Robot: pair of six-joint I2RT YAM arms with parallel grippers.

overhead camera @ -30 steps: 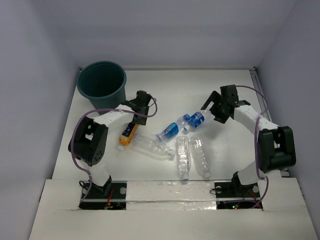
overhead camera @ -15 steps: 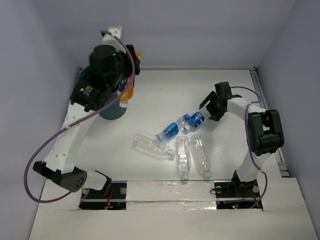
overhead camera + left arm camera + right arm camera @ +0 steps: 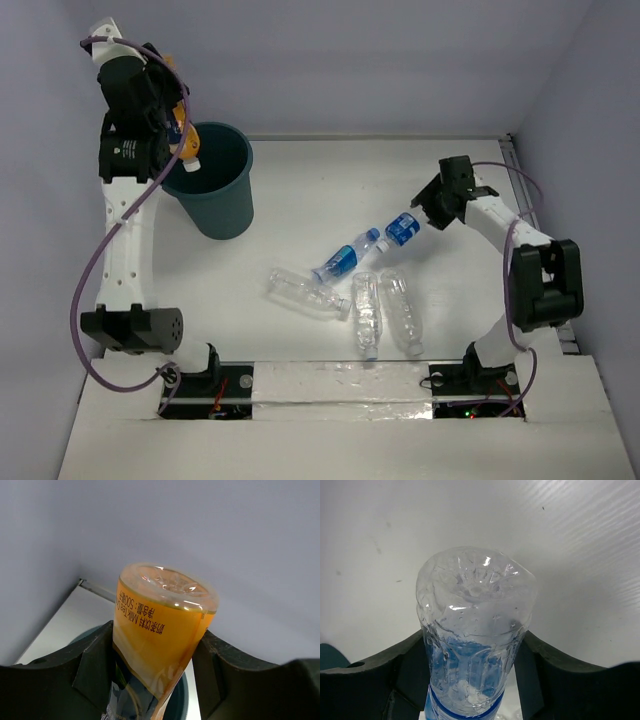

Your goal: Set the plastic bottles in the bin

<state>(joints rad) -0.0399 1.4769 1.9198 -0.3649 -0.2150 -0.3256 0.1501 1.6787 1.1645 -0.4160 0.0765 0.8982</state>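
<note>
Our left claw (image 3: 152, 666) clamped the orange-labelled plastic bottle (image 3: 165, 607) over the round dark teal bin (image 3: 222, 205). We judged release next. The right claw (image 3: 470, 672) clamped a blue-labelled clear bottle (image 3: 475, 600).

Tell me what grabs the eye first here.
The left end effector is raised high at far left, gripping the orange-label bottle cap-down above the teal bin. At right, the right end effector clamps a blue-label bottle. Four more bottles lie in the middle.

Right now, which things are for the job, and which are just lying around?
Job: orange-label bottle, gripped blue-label bottle, lying blue-label bottle, three clear bottles, bin.
Just there: table, back wall.
</note>
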